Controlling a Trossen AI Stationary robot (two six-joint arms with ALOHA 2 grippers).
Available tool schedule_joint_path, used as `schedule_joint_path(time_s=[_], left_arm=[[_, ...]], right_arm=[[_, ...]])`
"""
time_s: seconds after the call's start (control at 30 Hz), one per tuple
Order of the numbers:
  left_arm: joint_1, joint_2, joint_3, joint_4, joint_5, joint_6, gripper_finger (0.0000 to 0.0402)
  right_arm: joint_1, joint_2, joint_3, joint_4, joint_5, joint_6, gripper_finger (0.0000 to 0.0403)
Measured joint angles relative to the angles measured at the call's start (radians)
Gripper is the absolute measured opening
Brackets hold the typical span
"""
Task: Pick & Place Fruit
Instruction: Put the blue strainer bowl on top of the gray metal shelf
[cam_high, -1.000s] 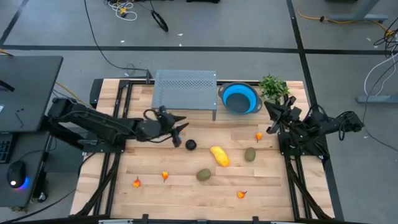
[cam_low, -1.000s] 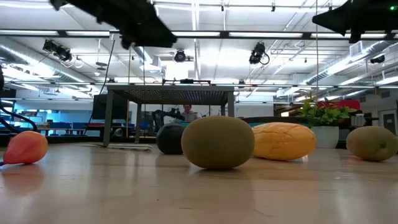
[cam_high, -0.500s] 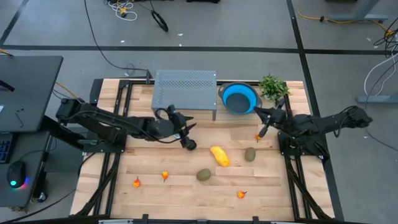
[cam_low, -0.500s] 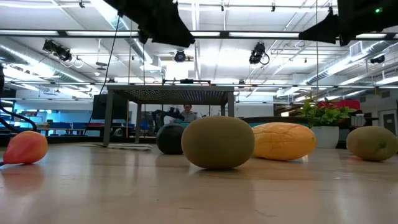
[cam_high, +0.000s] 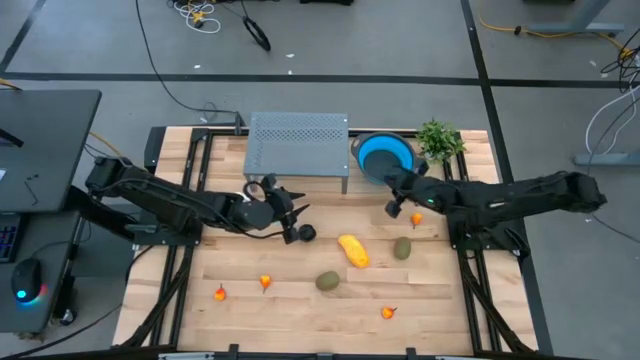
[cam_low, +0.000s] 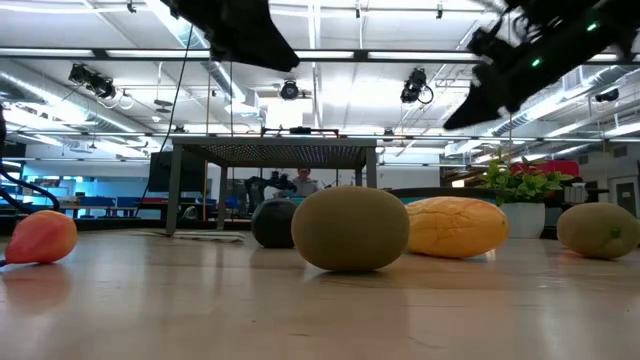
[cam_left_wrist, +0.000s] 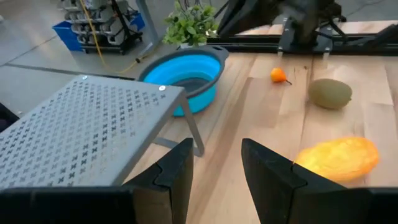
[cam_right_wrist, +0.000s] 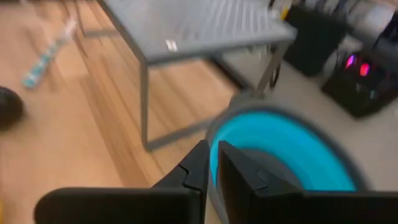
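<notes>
Now, going from left to right on the wooden table (cam_high: 240, 300): two tiny orange pieces lie near the front, one (cam_high: 220, 293) further left and one (cam_high: 265, 282) just beside it to the right. The left gripper (cam_high: 287, 222) hangs over the middle of the table, in front of the grey perforated stand (cam_high: 297, 143). Its two fingers (cam_left_wrist: 178, 171) stand apart with a clear gap, and nothing is between them. The dark ball (cam_high: 307, 233) lies just beside this gripper, on its right side; from above I cannot tell if they touch.

One olive-brown oval (cam_high: 328, 282) lies nearer the front edge, and the yellow oblong fruit (cam_high: 352, 250) is a little behind it, to the right of the dark ball. Another orange piece (cam_high: 388, 312) lies near the front. The second olive-brown oval (cam_high: 402, 248) lies right of the yellow fruit.

The right gripper (cam_high: 391, 194) reaches inward from the right side and is close to the front rim of the blue bowl (cam_high: 385, 157). Its fingers (cam_right_wrist: 200, 163) are almost together, only a thin slit between them, and they hold nothing. One orange piece (cam_high: 416, 219) lies near this gripper, to its right and toward the front, apart from it. The green plant (cam_high: 438, 140) stands at the back right corner.
</notes>
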Motion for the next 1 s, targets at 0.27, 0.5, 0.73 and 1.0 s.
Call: schedule_joint_path(time_s=[0.27,0.5,0.73,1.0], left_arm=[[-0.013,-0.094,-0.211,0.236,0.017,-0.03,0.0146],[-0.015,-0.132,-0.362,0.489,0.057,-0.076,0.0146],[-0.015,-0.132,-0.373,0.496,0.069,-0.096,0.0146],[-0.015,-0.132,-0.373,0.496,0.072,-0.095,0.0146]], right_arm=[[-0.143,0.189,0.003,0.045,-0.134,-0.006,0.0076],[-0.184,0.273,0.003,0.104,-0.163,-0.038,0.0125],[-0.222,0.369,0.003,0.109,-0.162,-0.039,0.0148],[-0.244,0.424,0.003,0.138,-0.103,-0.048,0.0149]])
